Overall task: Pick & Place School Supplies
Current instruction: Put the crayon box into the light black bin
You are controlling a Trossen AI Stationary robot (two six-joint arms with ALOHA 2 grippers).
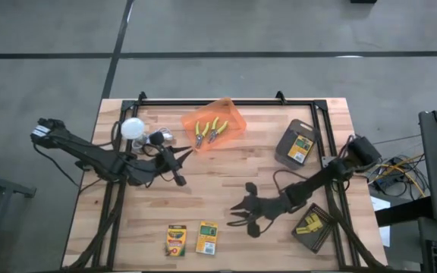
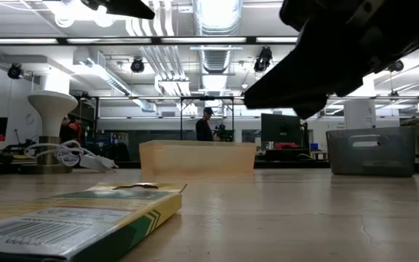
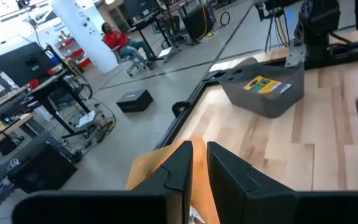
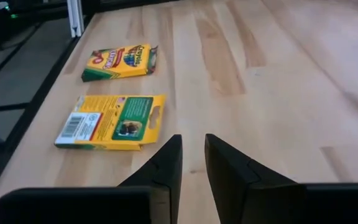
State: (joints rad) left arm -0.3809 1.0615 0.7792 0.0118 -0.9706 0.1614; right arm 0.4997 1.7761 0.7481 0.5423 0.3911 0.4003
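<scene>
Crayon boxes are the target here as far as I can tell. The right claw (image 4: 192, 140) hangs low over the middle-right of the counter (image 1: 226, 171), its fingers only a narrow slit apart with nothing between them, so it isn't gripping anything. Straight ahead of it, to the left and a bit nearer the near edge, two boxes lie flat side by side, close together but not touching. The closer one (image 4: 112, 121) is back-side up, with a barcode and a green panel. The one further left (image 4: 118, 62) shows its front, and the lettering looks like Crayola, but I wouldn't swear to it. Both have their long axes running near-to-far, so they lie crosswise to the way the claw points. My guess is it needs a short reach left and maybe a wrist turn to pinch across the narrow side. The left claw (image 3: 199, 146) sits over the far-left part of the counter by the orange bin (image 1: 230, 114), also barely parted and empty, and it's farther from those two boxes than the right one is. So this looks like the right arm's job. Going outward, the bin holds two yellow-handled pliers (image 1: 211, 130). A grey bin (image 1: 288, 148) at the far right already has a third crayon box (image 1: 302, 146) in it. A dark tray (image 1: 325, 227) at the near right holds small yellow pieces that I can't make out. A white lamp-like thing with a cable (image 1: 132, 127) sits at the far left.
</scene>
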